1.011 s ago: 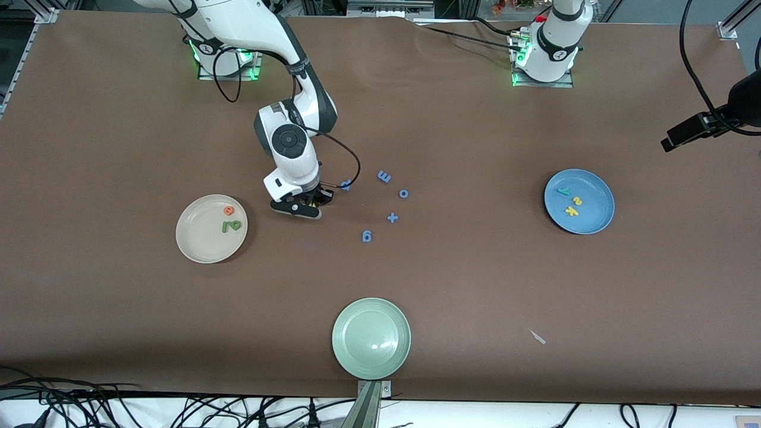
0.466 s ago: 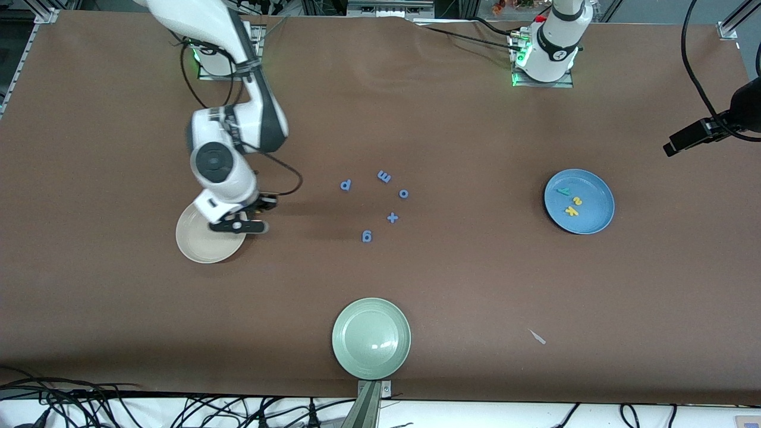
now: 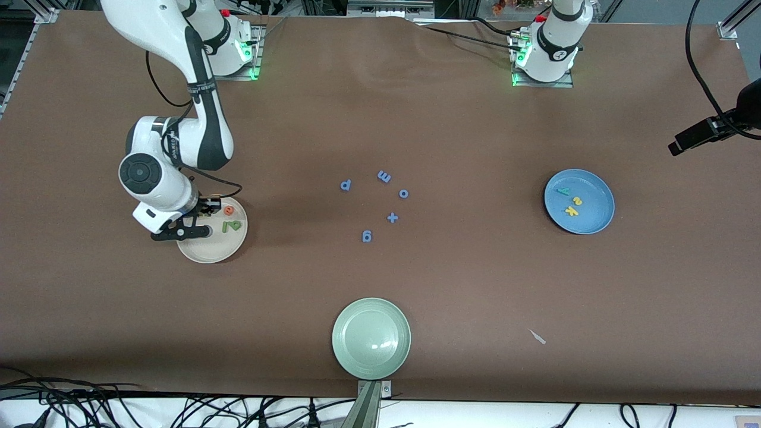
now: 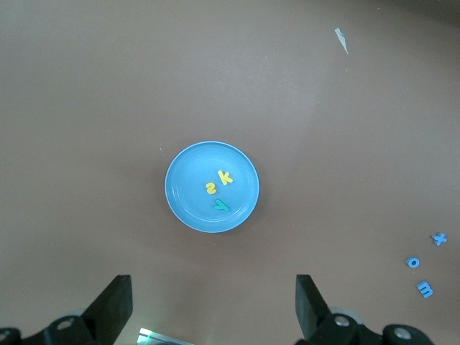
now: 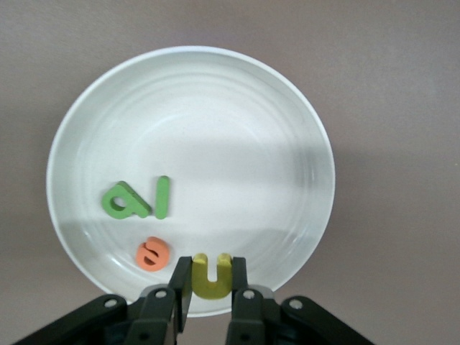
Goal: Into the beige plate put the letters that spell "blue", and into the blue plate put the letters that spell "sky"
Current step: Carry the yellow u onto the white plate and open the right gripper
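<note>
Right gripper (image 5: 210,282) is clamped on the yellow u (image 5: 211,275), hanging over the beige plate (image 3: 202,252) at its rim edge toward the right arm's end of the table. The u is a small foam piece, upright between my fingers (image 5: 181,282), open side facing away from the wrist. In the plate already: olive-green b (image 5: 126,201) lying flat, thin green l (image 5: 163,196) just beside it, orange e (image 5: 152,253) near the rim close to the u. Blue plate (image 3: 597,223) sits toward the left arm's end holding yellow s (image 4: 210,188), yellow k (image 4: 225,177) and teal y (image 4: 221,205). Left gripper (image 4: 213,313) waits high over that plate, jaws wide apart, nothing in them. Five all-blue letters (image 3: 392,217) scattered mid-table, pale green plate (image 3: 371,339) nearest the front camera.
</note>
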